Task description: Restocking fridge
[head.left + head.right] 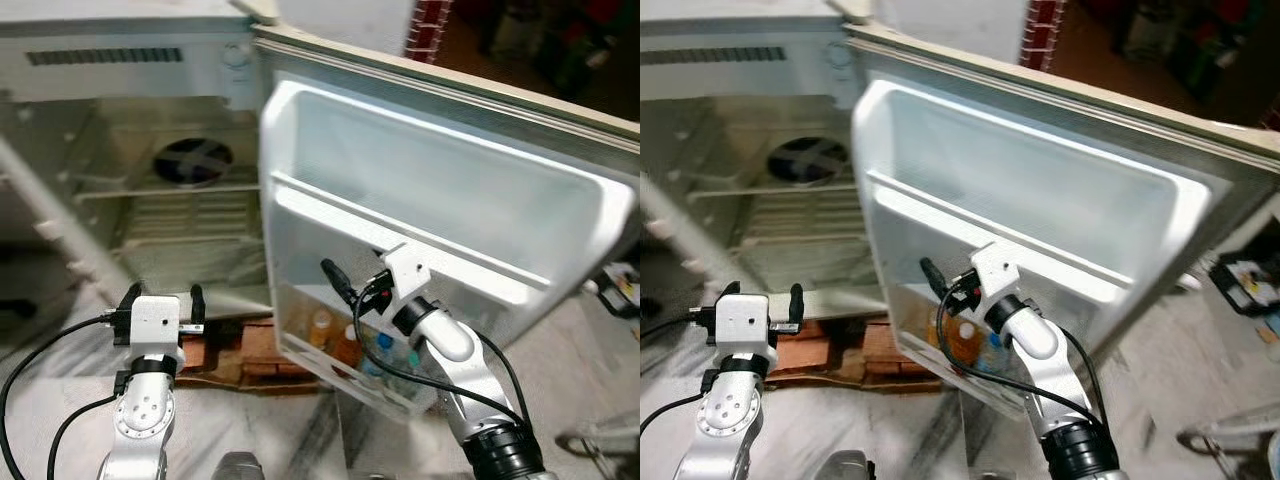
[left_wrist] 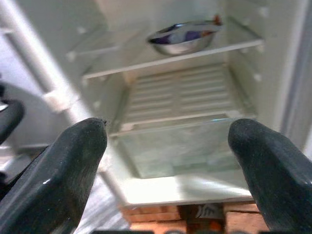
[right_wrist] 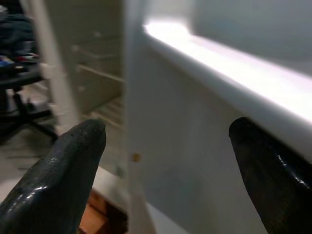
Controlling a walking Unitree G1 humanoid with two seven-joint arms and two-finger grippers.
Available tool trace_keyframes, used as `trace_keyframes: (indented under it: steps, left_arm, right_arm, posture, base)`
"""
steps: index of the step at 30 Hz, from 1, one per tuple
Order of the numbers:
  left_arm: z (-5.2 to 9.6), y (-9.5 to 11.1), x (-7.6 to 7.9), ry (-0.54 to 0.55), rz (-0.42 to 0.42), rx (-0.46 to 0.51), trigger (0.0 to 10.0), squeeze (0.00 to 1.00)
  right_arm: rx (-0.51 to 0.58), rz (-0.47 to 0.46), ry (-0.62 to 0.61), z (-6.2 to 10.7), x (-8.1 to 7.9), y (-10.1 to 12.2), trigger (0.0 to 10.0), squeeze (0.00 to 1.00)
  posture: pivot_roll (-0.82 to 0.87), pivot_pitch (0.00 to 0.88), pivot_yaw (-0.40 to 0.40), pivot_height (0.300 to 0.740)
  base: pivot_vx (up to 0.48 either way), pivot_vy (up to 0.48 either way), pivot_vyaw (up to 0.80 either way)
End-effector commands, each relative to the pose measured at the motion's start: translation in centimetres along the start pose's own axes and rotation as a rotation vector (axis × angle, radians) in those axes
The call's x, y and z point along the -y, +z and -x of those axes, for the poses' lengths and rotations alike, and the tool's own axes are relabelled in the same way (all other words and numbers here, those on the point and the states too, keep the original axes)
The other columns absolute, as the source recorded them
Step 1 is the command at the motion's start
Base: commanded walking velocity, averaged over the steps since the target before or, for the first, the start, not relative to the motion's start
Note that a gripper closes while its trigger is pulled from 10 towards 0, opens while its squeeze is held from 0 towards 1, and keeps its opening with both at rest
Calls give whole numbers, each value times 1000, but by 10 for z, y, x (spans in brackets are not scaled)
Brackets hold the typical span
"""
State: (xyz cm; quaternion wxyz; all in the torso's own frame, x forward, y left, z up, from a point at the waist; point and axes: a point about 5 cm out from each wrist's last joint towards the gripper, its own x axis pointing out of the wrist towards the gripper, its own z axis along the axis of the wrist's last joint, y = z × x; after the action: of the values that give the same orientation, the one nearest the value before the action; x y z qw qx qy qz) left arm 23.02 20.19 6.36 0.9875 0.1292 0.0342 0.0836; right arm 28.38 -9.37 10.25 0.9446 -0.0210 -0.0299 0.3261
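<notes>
Several bottles (image 1: 345,345) stood in the lowest door bin (image 1: 400,400) of the open fridge door (image 1: 440,200), low at its inner face. The right gripper (image 1: 345,283) hovered just above that bin, close to the door's middle rail (image 1: 400,235), its fingers (image 3: 63,175) spread and holding nothing. The fridge cabinet (image 1: 120,150) stood open to the left, with a steel bowl (image 2: 183,38) on an upper glass shelf (image 2: 165,58) and a ribbed shelf (image 2: 175,124) lower down. The left gripper (image 1: 160,300) was raised before the cabinet's base, its fingers (image 2: 58,170) likewise apart and empty. The fridge rested on red bricks (image 1: 235,350) upon a pale marbled floor (image 1: 60,400).
</notes>
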Motion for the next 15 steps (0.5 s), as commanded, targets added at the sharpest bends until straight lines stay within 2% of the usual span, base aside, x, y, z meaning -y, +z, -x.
trace_keyframes:
  steps: [1,3,7,15]
  left_arm:
    - [0,-1,1,-2,-7,-1,10000,0]
    - [-1,0,2,-5,-9,2,10000,0]
    - [-3,1,3,-11,-11,3,10000,0]
    - [-4,0,4,-17,-18,4,10000,0]
  right_arm:
    - [48,35,19,-3,0,12,10000,0]
    - [54,57,24,-4,-1,12,10000,0]
    - [37,46,82,-5,-4,10,10000,0]
    - [27,82,58,-7,1,9,10000,0]
  posture:
    - [44,0,-37,735]
    - [44,0,-37,735]
    - [45,0,-33,735]
    - [49,0,-34,735]
  base:
    - [-386,0,0]
    - [-396,0,0]
    - [-404,0,0]
    - [-354,0,0]
